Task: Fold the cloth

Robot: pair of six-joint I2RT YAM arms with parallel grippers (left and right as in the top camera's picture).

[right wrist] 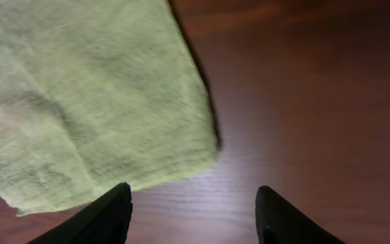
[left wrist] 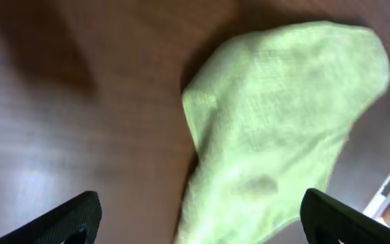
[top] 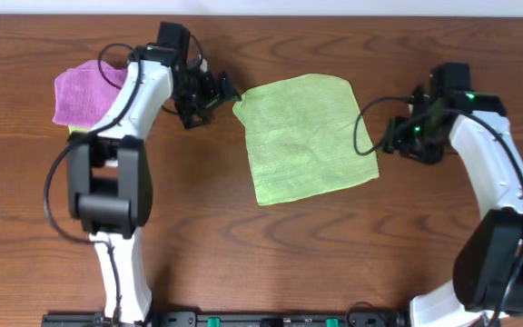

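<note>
The lime-green cloth [top: 305, 136] lies spread flat on the wooden table, roughly square and a little rumpled. My left gripper [top: 225, 94] hovers at its upper-left corner with the jaws wide open. In the left wrist view the cloth [left wrist: 276, 122] lies below and between the spread fingertips of that gripper [left wrist: 202, 203], not pinched. My right gripper [top: 390, 138] sits just off the cloth's right edge, near the lower-right corner. In the right wrist view this gripper [right wrist: 193, 190] is open over bare wood, with the cloth's corner [right wrist: 80, 102] just ahead and to the left.
A purple cloth [top: 82, 91] lies bunched at the far left, behind the left arm. Bare wooden table [top: 243, 245] stretches in front of the green cloth, between the two arm bases.
</note>
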